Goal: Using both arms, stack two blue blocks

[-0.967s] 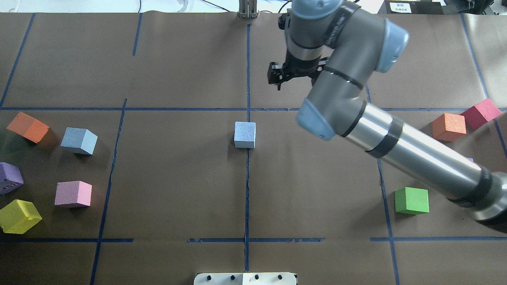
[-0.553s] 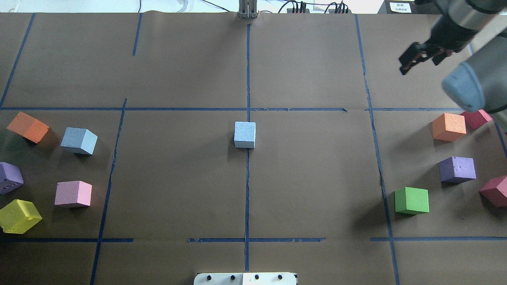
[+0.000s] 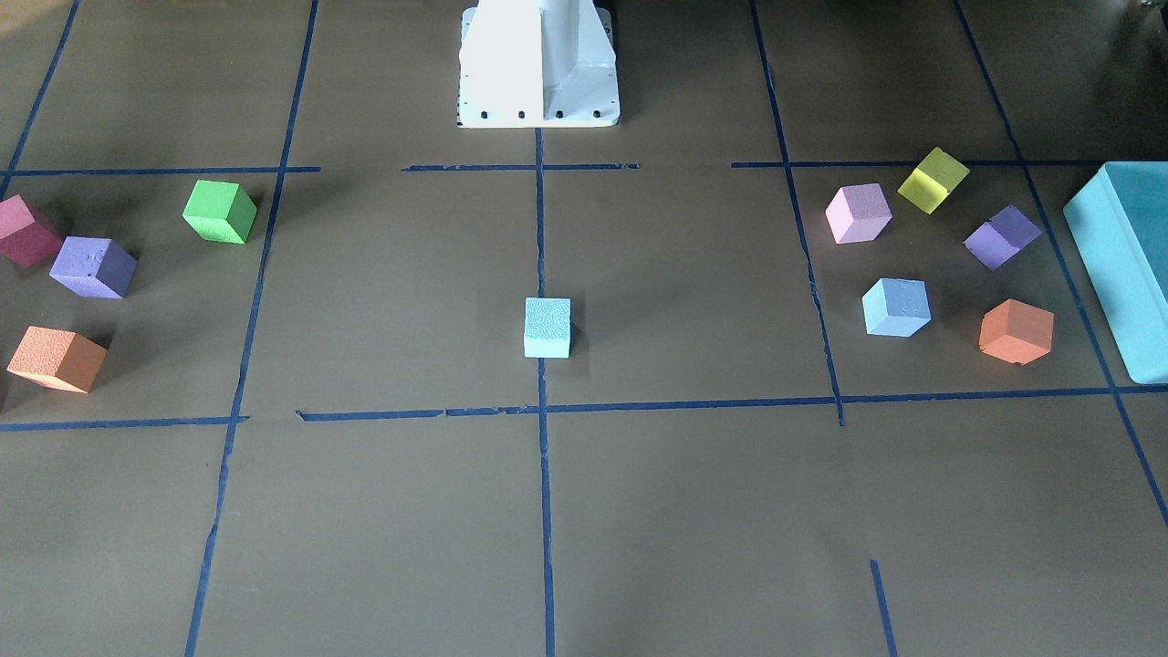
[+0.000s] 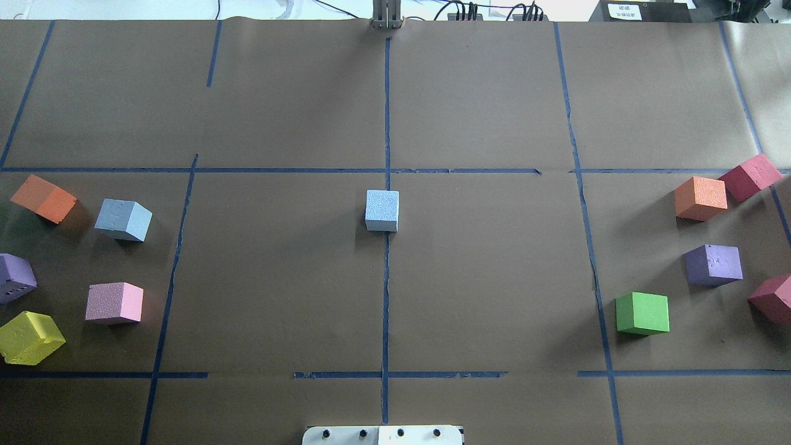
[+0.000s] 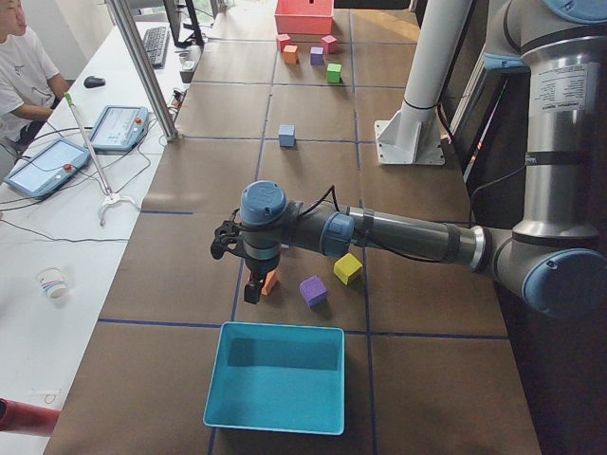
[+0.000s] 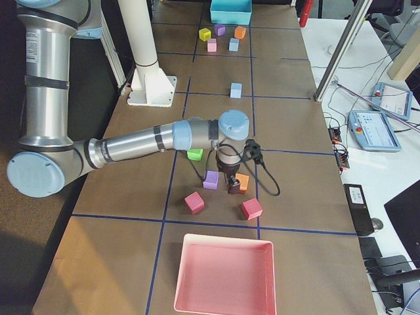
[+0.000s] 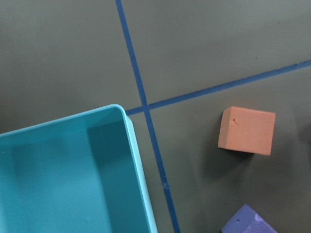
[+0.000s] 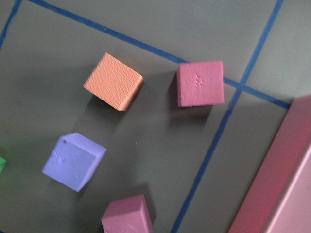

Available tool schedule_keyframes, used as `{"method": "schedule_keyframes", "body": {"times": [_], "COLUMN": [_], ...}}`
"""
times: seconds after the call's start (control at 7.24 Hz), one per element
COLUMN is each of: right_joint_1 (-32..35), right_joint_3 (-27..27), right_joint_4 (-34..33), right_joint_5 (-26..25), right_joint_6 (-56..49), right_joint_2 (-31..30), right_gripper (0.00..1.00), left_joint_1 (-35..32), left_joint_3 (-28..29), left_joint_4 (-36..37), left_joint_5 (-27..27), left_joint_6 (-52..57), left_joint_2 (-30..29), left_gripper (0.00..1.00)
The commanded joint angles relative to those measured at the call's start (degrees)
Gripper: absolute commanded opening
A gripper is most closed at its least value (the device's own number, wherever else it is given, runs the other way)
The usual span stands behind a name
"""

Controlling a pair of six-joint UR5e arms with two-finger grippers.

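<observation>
One blue block (image 4: 382,210) sits at the table's centre on the middle tape line; it also shows in the front view (image 3: 547,327). The second blue block (image 4: 123,219) lies tilted among the cubes on the robot's left, and shows in the front view (image 3: 896,307). Neither arm shows in the overhead or front views. In the left side view my left gripper (image 5: 251,289) hangs over an orange cube (image 5: 269,282) by the teal box. In the right side view my right gripper (image 6: 233,189) hangs over an orange cube (image 6: 241,182). Both are open.
A teal box (image 7: 73,170) stands at the table's left end, a pink tray (image 6: 224,275) at the right end. Orange (image 4: 43,198), purple (image 4: 15,278), pink (image 4: 114,303) and yellow (image 4: 29,337) cubes lie left; orange (image 4: 700,198), red (image 4: 749,176), purple (image 4: 714,264) and green (image 4: 642,313) cubes lie right.
My right arm has swung from above the table's middle to the right and out of the overhead view. The blocks have not moved.
</observation>
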Motion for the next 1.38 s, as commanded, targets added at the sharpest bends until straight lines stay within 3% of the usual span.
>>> {"method": "schedule_keyframes", "body": {"times": [0.0,0.28,0.41,0.69,0.97,1.24], "right_joint_1": [5.8,5.7,5.7,5.7,5.7,5.7], "right_joint_3": [0.2,-0.1,0.1,0.2,0.9,1.1], "right_joint_4": [0.0,0.1,0.1,0.0,0.1,0.1], "right_joint_5": [-0.2,-0.2,-0.1,0.4,0.5,0.5], "right_joint_6": [-4.8,-3.5,-3.5,-3.4,-3.5,-3.7], "right_joint_2": [-6.5,-6.0,-5.9,-5.9,-6.0,-6.2], "right_gripper": [1.00,1.00,1.00,1.00,1.00,1.00], "left_joint_1": [4.3,13.9,17.6,29.7,35.9,37.3], "left_joint_3": [-3.0,-3.8,-3.7,-2.8,1.1,2.8], "left_joint_4": [-4.7,-8.1,-14.1,-20.9,-21.1,-21.0], "left_joint_5": [-2.6,-1.6,0.7,9.4,14.8,15.1], "left_joint_6": [-5.8,-21.5,-30.0,-42.5,-48.1,-47.8], "left_joint_2": [-0.3,-0.6,-0.6,-1.6,-6.6,-8.2], "left_gripper": [1.00,1.00,1.00,1.00,1.00,1.00]}}
